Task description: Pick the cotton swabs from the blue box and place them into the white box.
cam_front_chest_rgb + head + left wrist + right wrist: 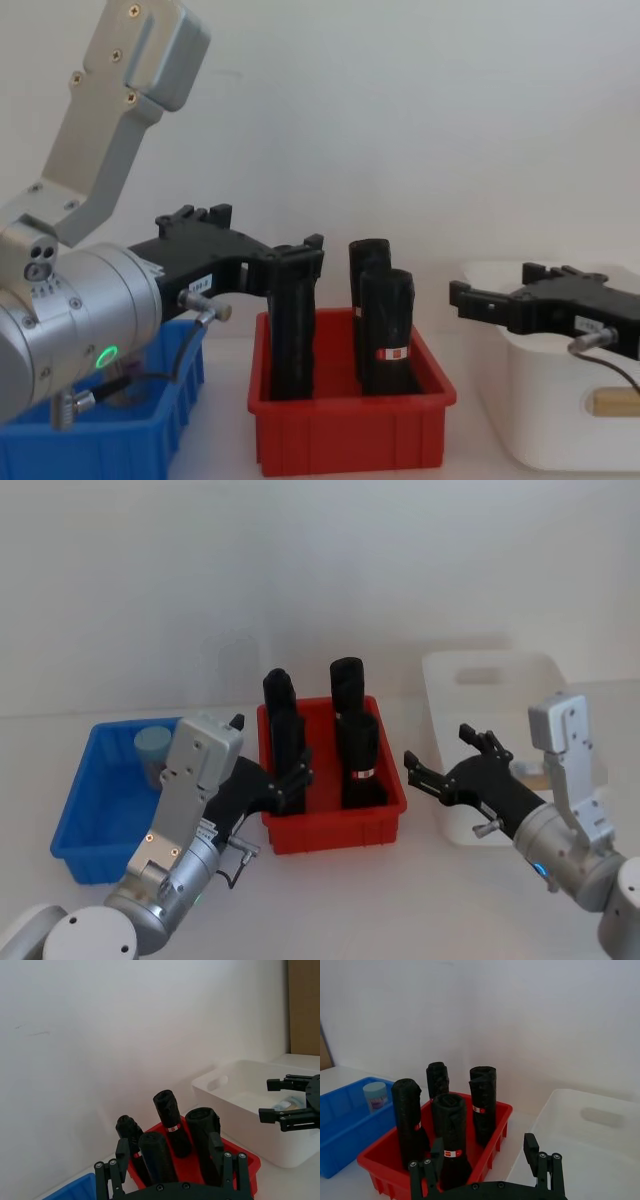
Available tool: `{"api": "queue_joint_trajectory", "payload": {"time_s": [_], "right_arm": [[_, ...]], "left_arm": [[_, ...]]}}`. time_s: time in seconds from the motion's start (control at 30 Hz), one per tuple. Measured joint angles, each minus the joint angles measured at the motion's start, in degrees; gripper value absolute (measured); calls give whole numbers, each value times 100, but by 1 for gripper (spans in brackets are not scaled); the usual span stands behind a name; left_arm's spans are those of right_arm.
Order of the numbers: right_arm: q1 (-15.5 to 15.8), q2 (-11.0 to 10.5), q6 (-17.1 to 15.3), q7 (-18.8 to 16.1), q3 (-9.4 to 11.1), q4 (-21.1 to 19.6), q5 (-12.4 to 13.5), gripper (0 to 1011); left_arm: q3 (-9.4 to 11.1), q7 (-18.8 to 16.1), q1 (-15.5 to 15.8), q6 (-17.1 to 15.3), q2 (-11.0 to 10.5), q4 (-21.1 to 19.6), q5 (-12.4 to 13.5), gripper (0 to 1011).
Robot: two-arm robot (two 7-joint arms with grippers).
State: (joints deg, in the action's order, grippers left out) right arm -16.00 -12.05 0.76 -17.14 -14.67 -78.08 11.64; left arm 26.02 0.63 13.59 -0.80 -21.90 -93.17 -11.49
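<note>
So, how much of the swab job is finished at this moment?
Partly done, it seems. Something pale lies inside the white box, possibly a moved jar; too unclear to confirm. Nothing is in hand: the left gripper and right gripper are both open and empty, by the red bin and the white box's front. Still left: one swab jar stands in the blue box.

4 black rolls [451, 1130] upright in red bin [496, 1132]; swab jar [375, 1096] in blue box [340, 1132].
</note>
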Motion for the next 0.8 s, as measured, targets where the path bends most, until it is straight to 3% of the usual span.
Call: {"api": "queue_joint_trajectory", "payload": {"time_s": [0.4,0.8], "right_arm": [[-1086,525,392,-634,-214,1616,-207,1002],[-1975,953,820,-927,-399,3123,-356,1002]], "left_arm": [[0,0,0,1,0,0,0,1004],[0,0,0,1,0,-1,1,1004]]}}
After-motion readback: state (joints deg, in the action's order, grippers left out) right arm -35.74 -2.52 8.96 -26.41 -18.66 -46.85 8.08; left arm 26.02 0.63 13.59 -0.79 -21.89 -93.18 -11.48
